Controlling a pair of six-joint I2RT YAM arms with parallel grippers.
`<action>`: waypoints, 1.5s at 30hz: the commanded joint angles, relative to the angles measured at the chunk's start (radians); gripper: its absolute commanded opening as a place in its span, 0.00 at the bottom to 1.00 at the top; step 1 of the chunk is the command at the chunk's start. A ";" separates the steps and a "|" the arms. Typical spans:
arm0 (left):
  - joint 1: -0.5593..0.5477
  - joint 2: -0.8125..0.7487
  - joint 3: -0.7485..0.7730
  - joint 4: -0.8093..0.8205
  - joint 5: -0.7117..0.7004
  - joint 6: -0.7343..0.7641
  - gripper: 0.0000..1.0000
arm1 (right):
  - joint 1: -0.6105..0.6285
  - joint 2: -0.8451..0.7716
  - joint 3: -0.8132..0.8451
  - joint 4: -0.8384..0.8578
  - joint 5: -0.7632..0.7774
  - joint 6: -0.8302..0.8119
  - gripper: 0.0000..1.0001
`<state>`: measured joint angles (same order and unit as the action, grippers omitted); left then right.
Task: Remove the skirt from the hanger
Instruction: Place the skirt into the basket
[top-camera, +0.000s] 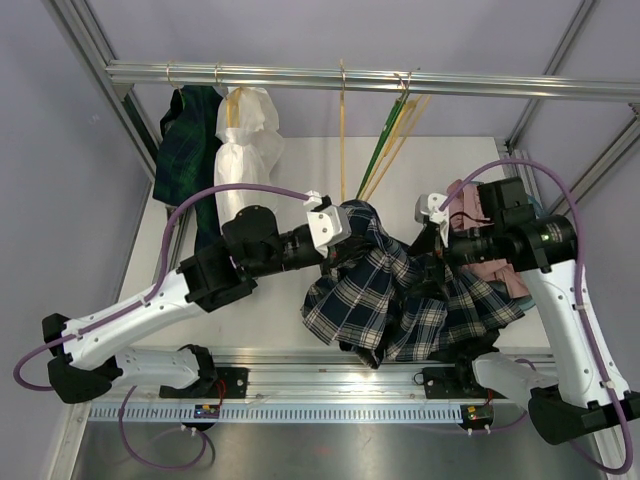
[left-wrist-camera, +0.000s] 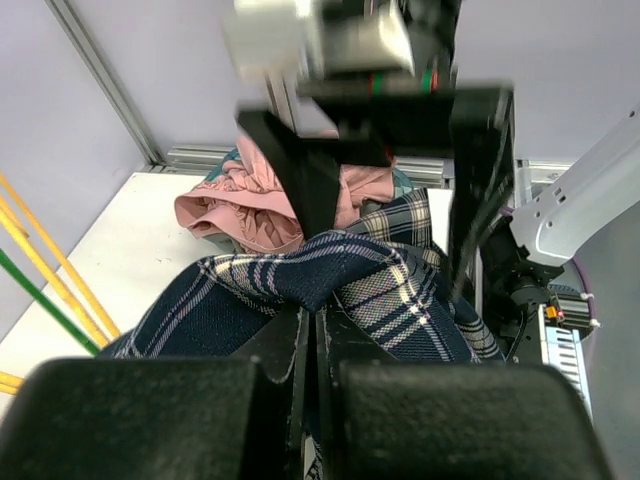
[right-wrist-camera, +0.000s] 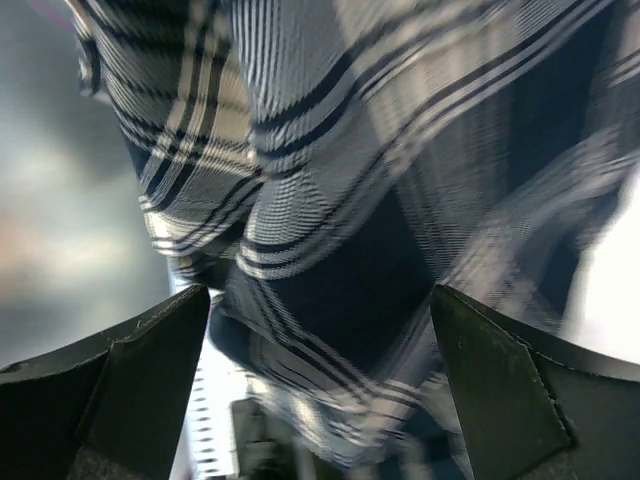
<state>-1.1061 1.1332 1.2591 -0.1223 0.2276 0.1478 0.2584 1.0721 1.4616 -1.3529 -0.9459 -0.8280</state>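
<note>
From above, the plaid skirt (top-camera: 400, 295) hangs bunched between the two arms over the near edge of the table (top-camera: 300, 170), a top fold pinched in the left gripper (top-camera: 345, 222), jaws closed tight on the cloth. The right gripper (top-camera: 432, 262) is dark against the dark skirt in this view, so its jaws are hard to read there. The right wrist view fills that in: both fingers (right-wrist-camera: 130, 380) spread wide, plaid cloth right in front and between them, not clamped. The left wrist view shows the closed fingers (left-wrist-camera: 290, 395) gripping a skirt fold, plus a pink garment (left-wrist-camera: 250, 205) heaped behind on the table toward the far right corner, half hidden from above by the right arm. On the rail (top-camera: 300, 75) at the back: a dark green garment (top-camera: 185, 140) and a white garment (top-camera: 245, 150) at left, bare yellow and green hangers (top-camera: 390, 150) in the middle. The skirt blocks the right gripper's outlook.
</note>
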 joint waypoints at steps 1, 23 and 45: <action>0.005 -0.033 0.006 0.164 -0.013 -0.037 0.00 | 0.041 -0.049 -0.091 -0.005 -0.080 0.064 0.99; 0.003 -0.139 -0.035 0.181 -0.053 -0.172 0.49 | -0.001 -0.289 -0.132 0.362 0.430 0.438 0.00; 0.003 -0.437 -0.047 -0.056 -0.277 -0.091 0.78 | -0.307 0.066 0.416 0.528 1.088 0.661 0.00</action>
<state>-1.1034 0.7155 1.2350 -0.2008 -0.0006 0.0551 -0.0299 1.1313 1.7618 -0.9970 0.0700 -0.1612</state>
